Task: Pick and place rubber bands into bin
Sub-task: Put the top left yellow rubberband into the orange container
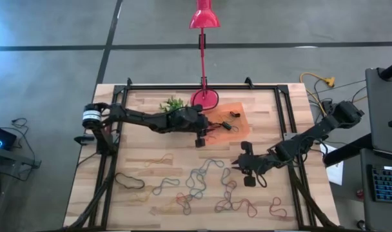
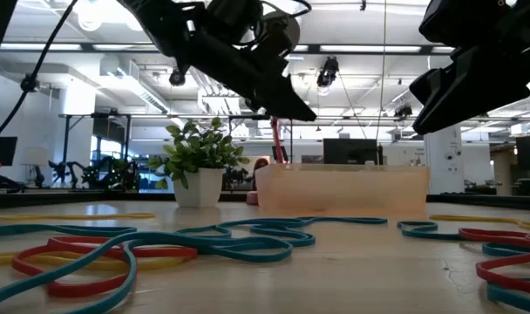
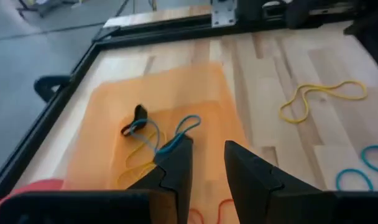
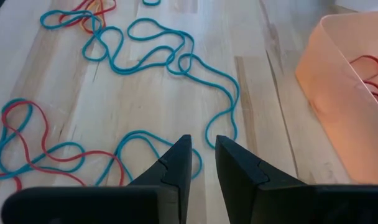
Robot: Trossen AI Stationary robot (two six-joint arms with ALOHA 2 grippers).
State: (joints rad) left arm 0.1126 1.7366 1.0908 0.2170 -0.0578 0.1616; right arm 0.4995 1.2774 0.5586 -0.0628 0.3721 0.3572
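Observation:
The orange bin (image 1: 240,111) stands on the table at the far middle and shows from above in the left wrist view (image 3: 108,112). In it lie a blue band (image 3: 176,134), a yellow band, a red one and a small black one (image 3: 138,118). My left gripper (image 3: 207,152) hangs open over the bin's near side (image 1: 201,138) with nothing between its fingers. Several rubber bands (image 1: 199,183) lie loose on the near half of the table. My right gripper (image 4: 203,146) hovers over blue bands (image 4: 158,53) to the right of the middle (image 1: 247,173), fingers a little apart and bare.
A small green plant in a white pot (image 1: 173,103) and the pink lamp's round base (image 1: 204,98) stand just left of the bin. A black frame rail (image 1: 202,87) runs along the table's edges. A yellow band (image 3: 319,99) lies on bare wood beside the bin.

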